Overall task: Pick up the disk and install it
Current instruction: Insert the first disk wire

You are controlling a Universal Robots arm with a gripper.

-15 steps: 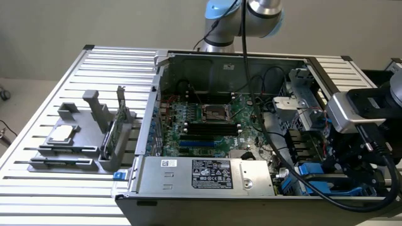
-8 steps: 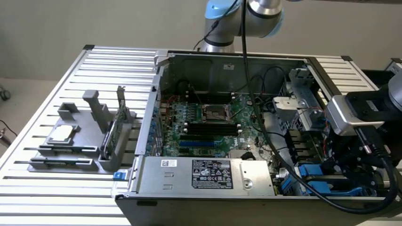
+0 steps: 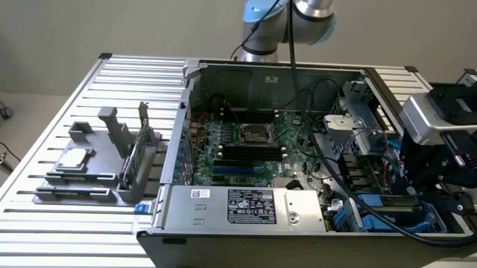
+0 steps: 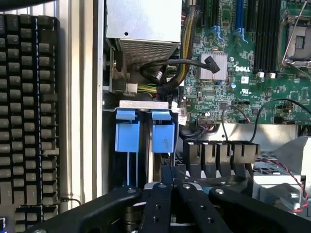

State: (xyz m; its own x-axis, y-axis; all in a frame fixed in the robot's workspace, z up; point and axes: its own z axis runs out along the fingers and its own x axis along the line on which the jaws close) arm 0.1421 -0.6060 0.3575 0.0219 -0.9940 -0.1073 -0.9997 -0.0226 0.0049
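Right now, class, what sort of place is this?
Probably a robotics lab bench for computer assembly: an opened computer case on a slatted metal table, a robot arm and parts fixture alongside.

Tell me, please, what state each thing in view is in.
Computer case: open, side panel off.
Claw: shut, holding nothing.
Disk: blue rails appear seated in the drive bay, not held.
Processor chip: lying flat on the grey tray outside the case.
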